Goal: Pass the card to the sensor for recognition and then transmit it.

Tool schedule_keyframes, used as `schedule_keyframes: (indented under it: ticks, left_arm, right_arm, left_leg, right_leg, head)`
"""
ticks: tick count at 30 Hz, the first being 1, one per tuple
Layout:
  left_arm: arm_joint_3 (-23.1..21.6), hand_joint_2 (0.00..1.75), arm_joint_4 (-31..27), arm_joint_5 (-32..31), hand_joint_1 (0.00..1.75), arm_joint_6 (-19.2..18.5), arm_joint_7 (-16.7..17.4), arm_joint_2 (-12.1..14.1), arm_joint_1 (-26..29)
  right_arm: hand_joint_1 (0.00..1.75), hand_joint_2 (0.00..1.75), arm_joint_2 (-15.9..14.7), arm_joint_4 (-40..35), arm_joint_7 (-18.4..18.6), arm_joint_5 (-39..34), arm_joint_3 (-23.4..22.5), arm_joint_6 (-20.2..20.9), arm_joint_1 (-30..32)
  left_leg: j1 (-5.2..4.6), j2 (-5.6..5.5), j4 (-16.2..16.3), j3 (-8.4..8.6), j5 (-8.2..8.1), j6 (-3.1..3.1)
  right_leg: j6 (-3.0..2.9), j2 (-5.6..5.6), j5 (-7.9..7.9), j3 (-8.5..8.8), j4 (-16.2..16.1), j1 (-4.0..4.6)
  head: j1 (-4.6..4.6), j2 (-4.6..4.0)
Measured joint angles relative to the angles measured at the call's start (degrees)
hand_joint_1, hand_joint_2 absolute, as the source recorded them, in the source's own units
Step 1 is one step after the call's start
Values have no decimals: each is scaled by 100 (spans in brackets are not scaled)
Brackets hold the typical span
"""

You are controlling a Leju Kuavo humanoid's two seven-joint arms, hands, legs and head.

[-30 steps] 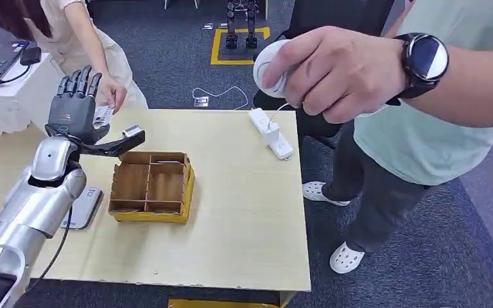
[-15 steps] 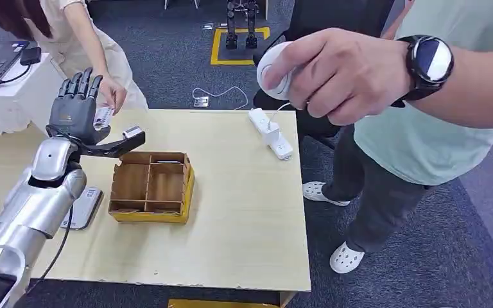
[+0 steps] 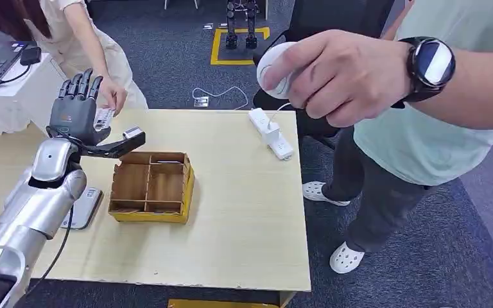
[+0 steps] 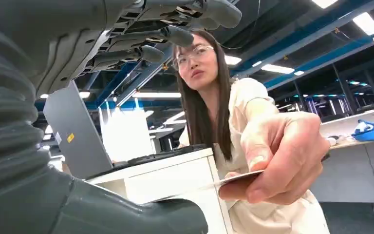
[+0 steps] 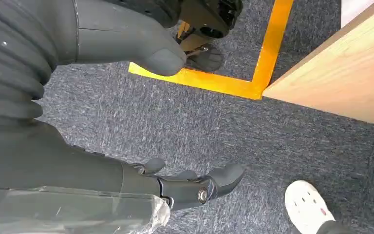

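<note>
Here the left robot hand is raised over the far left part of the surface, palm outward, its fingers upright and spread and its thumb stretched sideways toward the box; it holds nothing. Just behind it a person's hand offers the card, pinched at one end, with the other end reaching toward the robot palm; from the left wrist view the card lies edge-on between the thumb below and the fingers above, and I cannot tell whether it touches them. The right half of the surface lies open up to its right edge, apart from a white power strip near the far edge. A second person stands close beside that right edge, holding a round white controller.

Compared with a second ago, the robot hand sits a touch lower and nearer the card; the box and strip have not shifted.

The wooden box has compartments; one far compartment seems to hold something flat, too small to tell. A grey flat device lies left of the box, beside the arm.

The right robot hand hangs over the carpet by the surface's corner, fingers loosely apart, holding nothing.
</note>
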Motion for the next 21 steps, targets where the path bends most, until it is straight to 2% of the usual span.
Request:
schedule_keyframes:
  ticks: [13, 21]
  left_arm:
    - [0, 175, 0, 308, 2, -166, -168, 0, 17]
    - [0, 175, 0, 306, 2, -94, -179, 0, 23]
  right_arm:
    - [0, 175, 0, 0, 7, 41, 0, 6, -3]
    - [0, 175, 0, 0, 11, 57, 0, 9, -6]
  left_leg:
    - [0, 0, 0, 0, 0, 0]
    - [0, 0, 0, 0, 0, 0]
  right_leg:
    - [0, 0, 0, 0, 0, 0]
    - [0, 0, 0, 0, 0, 0]
  head:
    - [0, 0]
    - [0, 0]
